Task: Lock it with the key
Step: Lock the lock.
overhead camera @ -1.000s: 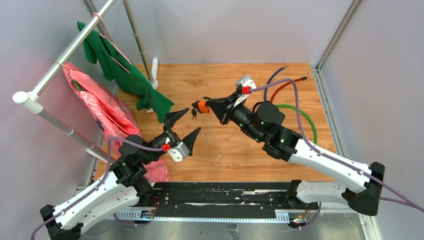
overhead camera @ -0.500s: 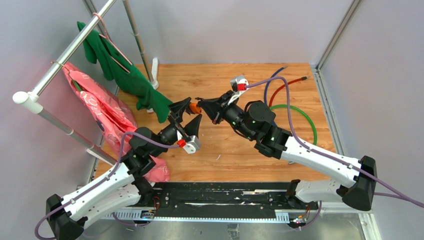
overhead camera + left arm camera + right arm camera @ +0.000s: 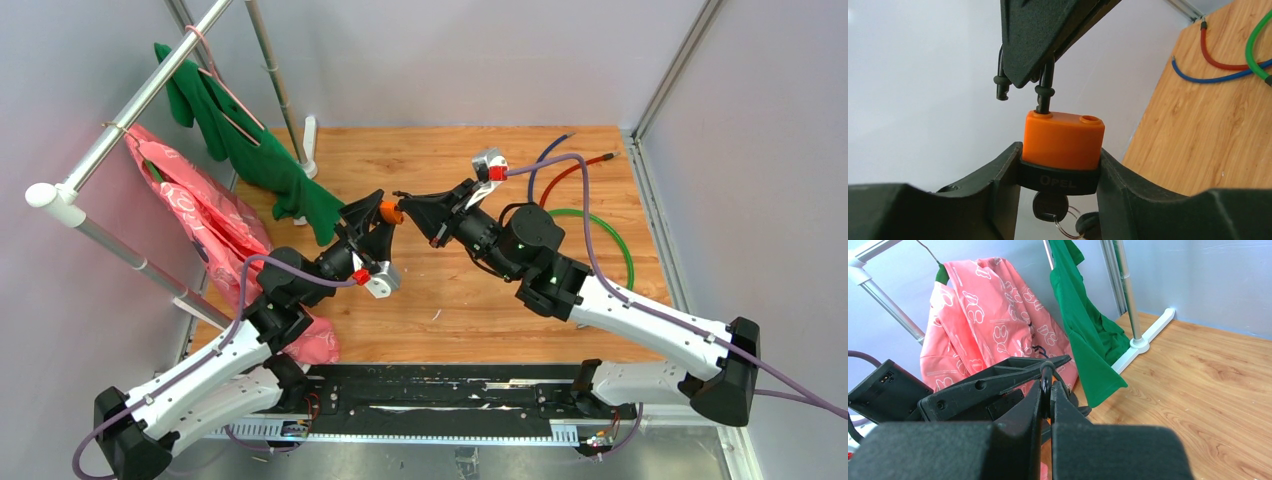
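Note:
An orange padlock (image 3: 1064, 142) with a black base is held in the air between both arms; it shows as an orange spot in the top view (image 3: 388, 212). My left gripper (image 3: 1060, 160) is shut on the padlock's body, one finger on each side. A black key (image 3: 1049, 206) with a ring sits in the keyhole underneath. My right gripper (image 3: 1048, 390) is shut on the black shackle (image 3: 1047, 85), which stands open, with one leg out of its hole. In the top view the left gripper (image 3: 372, 222) and right gripper (image 3: 415, 212) meet tip to tip.
A clothes rack (image 3: 150, 90) stands at the left with a green garment (image 3: 260, 150) and a pink garment (image 3: 215, 225). Red (image 3: 565, 175), blue (image 3: 545, 155) and green (image 3: 615, 235) cables lie on the wooden table at the back right.
My left gripper was open and apart from the padlock; it rose toward it and has closed on its body. My right gripper has kept hold of the shackle, shifting slightly.

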You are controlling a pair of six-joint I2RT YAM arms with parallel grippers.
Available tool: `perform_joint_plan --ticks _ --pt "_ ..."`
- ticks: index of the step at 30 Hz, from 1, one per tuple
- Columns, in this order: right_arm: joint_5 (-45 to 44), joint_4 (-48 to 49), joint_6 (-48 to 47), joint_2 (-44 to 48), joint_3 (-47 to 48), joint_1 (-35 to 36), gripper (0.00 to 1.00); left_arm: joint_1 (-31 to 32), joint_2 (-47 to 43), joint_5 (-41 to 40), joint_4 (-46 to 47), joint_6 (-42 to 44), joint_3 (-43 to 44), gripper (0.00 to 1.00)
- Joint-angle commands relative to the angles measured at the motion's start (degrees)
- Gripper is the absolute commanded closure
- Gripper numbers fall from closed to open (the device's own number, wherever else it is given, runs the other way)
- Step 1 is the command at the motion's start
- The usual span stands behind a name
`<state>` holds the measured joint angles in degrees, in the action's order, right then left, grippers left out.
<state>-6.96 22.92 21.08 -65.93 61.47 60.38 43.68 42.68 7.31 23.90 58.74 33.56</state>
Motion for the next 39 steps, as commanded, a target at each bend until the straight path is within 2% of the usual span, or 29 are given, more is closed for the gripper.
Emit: perform_joint_plan --ticks 1,3,4,11,13,21,24,25,27,28,30,34,36,39 --pt "0.5 3.9 0.9 1.4 -0.5 0.6 1.0 -0.2 -0.2 2.0 1.5 -0.8 2.2 0.59" --pt "0.6 4.0 0.8 1.3 -0.6 0.6 1.0 -0.2 -0.5 3.3 0.4 -0.4 2.2 0.41" --pt "0.6 3.9 0.8 1.4 -0.6 0.6 1.0 -0.2 -0.5 3.5 0.0 0.0 2.1 0.36" --pt "0.9 3.7 0.1 1.8 -0.7 0.6 1.0 -0.3 -1.7 3.5 -6.4 -1.3 3.5 0.35" --pt "1.2 3.8 0.1 1.7 -0.8 0.6 1.0 -0.3 -1.7 4.1 -8.3 -1.7 4.2 0.42" --pt "0.9 3.5 -0.4 2.7 -1.9 0.6 1.0 -0.3 -1.5 4.0 -8.9 -4.2 5.3 1.0" --pt "-0.8 0.8 -1.6 3.4 -2.2 0.5 1.0 -0.3 -1.8 3.7 -9.2 -7.0 5.7 1.0" --pt "-1.2 -1.3 -2.6 3.5 -1.8 0.5 0.91 -0.3 -2.0 3.7 -9.9 -7.9 5.9 1.0" --pt "-0.9 -8.4 -5.5 3.7 1.0 0.0 0.57 -0.3 -2.8 4.6 -13.5 -9.2 6.6 1.0" --pt "-0.3 -13.4 -7.8 3.6 2.3 -0.8 0.45 -0.3 -3.1 5.3 -15.7 -9.5 7.0 1.0" --pt "4.1 -24.3 -13.5 3.7 6.5 -2.6 0.33 -0.3 -3.9 7.2 -21.4 -10.2 8.2 1.0" --pt "20.7 -42.7 -31.1 6.4 11.3 -7.1 0.28 -0.3 -5.2 13.8 -34.9 -13.0 10.9 1.0" --pt "30.8 -46.1 -38.6 9.1 10.3 -7.2 0.29 -0.3 -5.4 19.1 -40.5 -15.0 11.7 1.0" --pt "44.7 -46.2 -50.7 13.4 5.6 -7.1 0.29 -0.3 -5.3 26.5 -47.4 -17.5 12.4 1.0"
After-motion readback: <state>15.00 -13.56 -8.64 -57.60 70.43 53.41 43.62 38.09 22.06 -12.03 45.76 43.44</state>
